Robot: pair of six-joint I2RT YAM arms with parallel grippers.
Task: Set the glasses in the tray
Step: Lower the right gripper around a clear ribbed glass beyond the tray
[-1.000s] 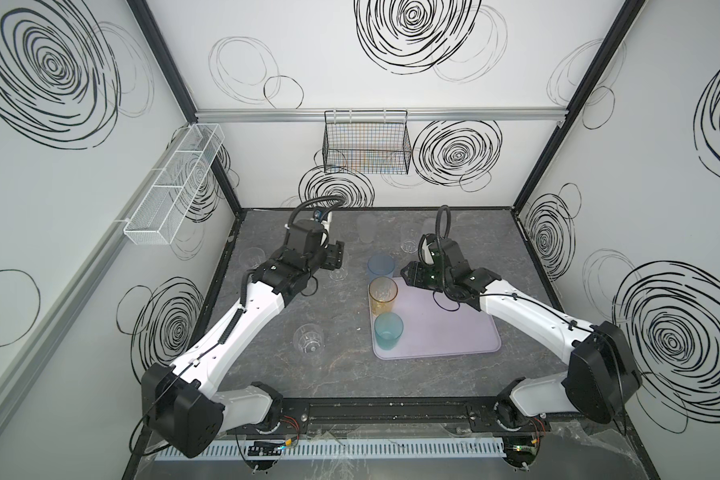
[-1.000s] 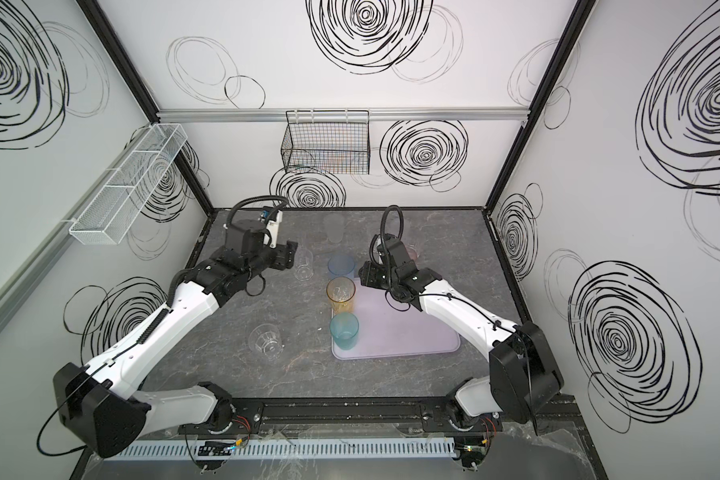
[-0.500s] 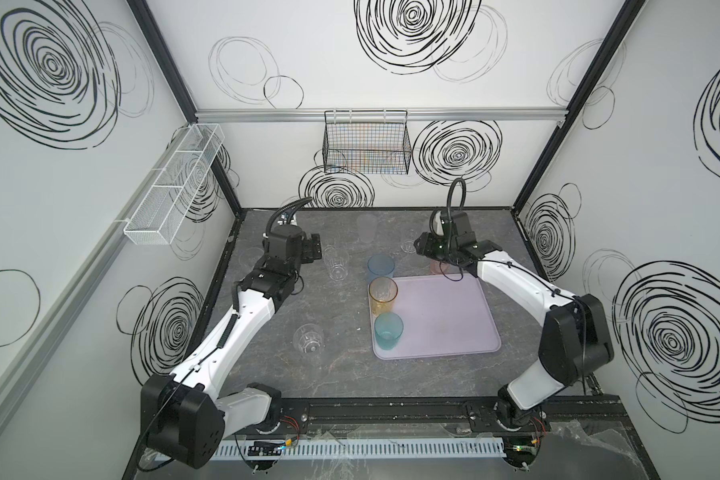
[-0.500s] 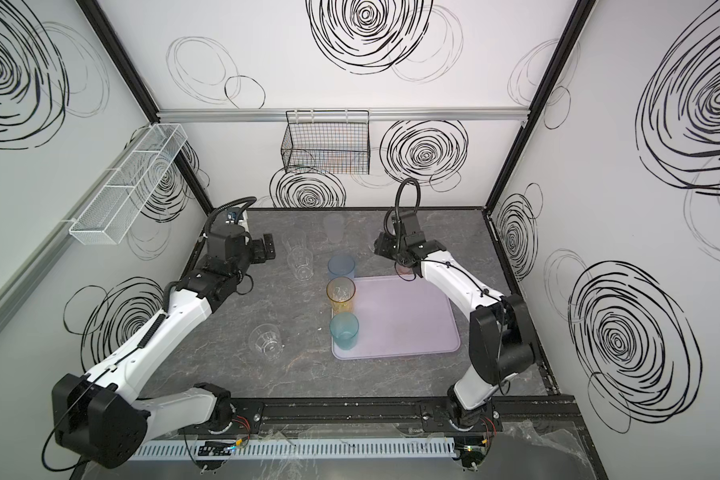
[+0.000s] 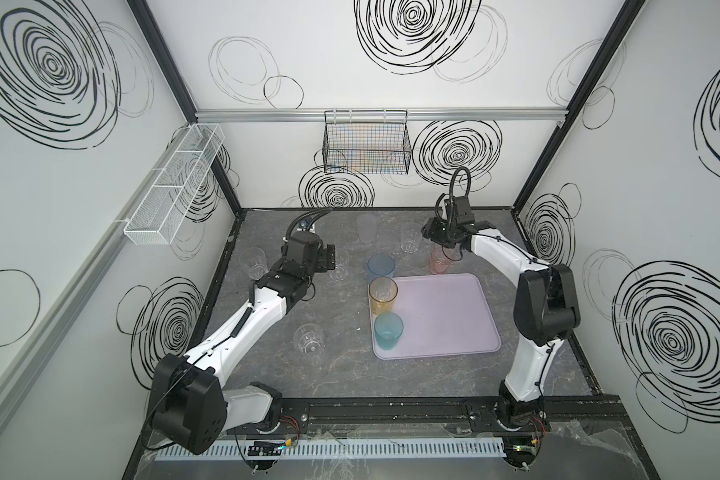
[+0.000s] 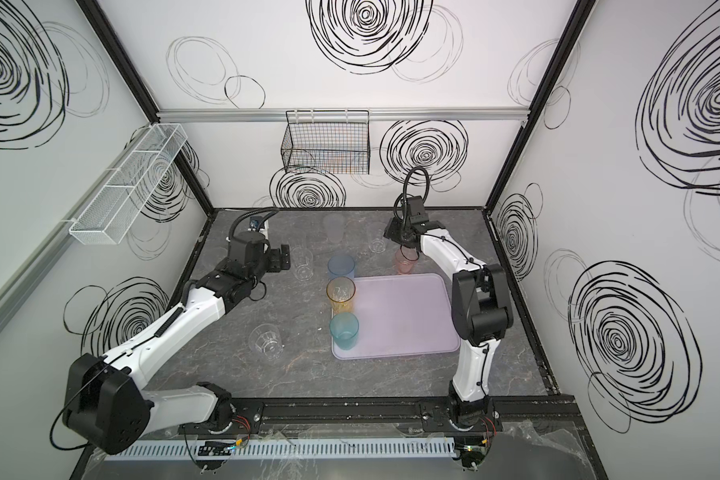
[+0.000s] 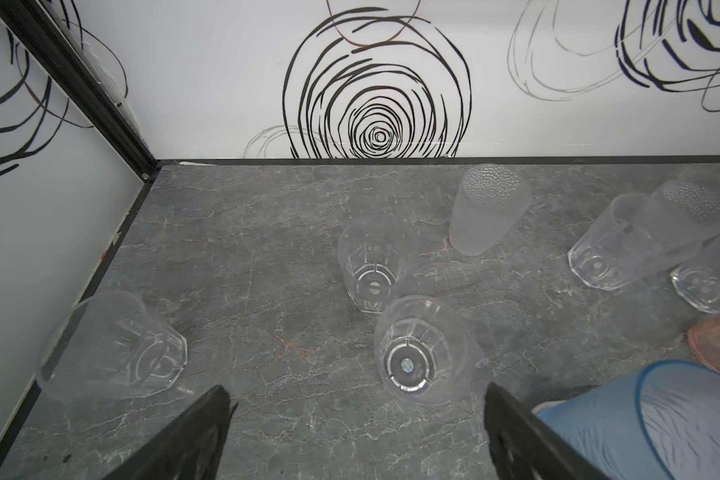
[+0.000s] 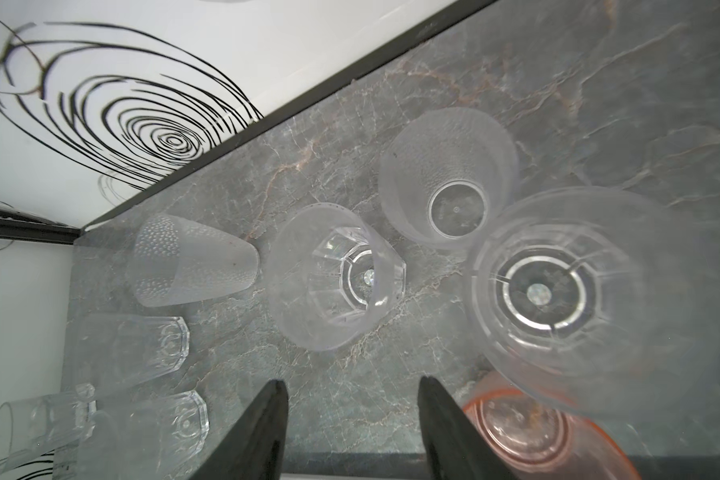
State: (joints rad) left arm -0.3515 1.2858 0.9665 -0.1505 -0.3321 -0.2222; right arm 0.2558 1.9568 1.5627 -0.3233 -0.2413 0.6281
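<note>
Tray [image 5: 445,316] lies flat on the grey table [image 5: 337,374], most of its floor bare. Two glasses stand upright inside it along its left edge. The amber glass [image 5: 383,296] is about midway along that edge and the teal glass [image 5: 388,330] is at the near left corner, the two close together. The blue glass [image 5: 380,268] stands at the tray's far left corner. It cannot be told whether it is inside the rim or just off it.

The pink glass [image 5: 439,262] stands on the table just beyond the tray's far edge. The right gripper [image 5: 444,246] hangs directly above it. In the right wrist view its fingers [image 8: 441,428] stand partly apart with only bare table between them. The pink glass is outside one finger, so nothing is held.

The left gripper [image 5: 332,257] is left of the tray's far corner, well above the table. Its jaws are spread wide and empty. A short clear glass [image 7: 422,351] stands just ahead of the opening, not between the fingers, and a second clear glass [image 7: 373,266] is just behind that one.

Other glasses off the tray:
- A lone clear glass [image 5: 308,338] stands left of the tray's near corner.
- A wall-side glass [image 5: 253,262] stands well left of the tray.
- A frosted glass [image 5: 366,227] and a faceted glass [image 5: 410,237] stand beyond the tray's far edge.
</note>
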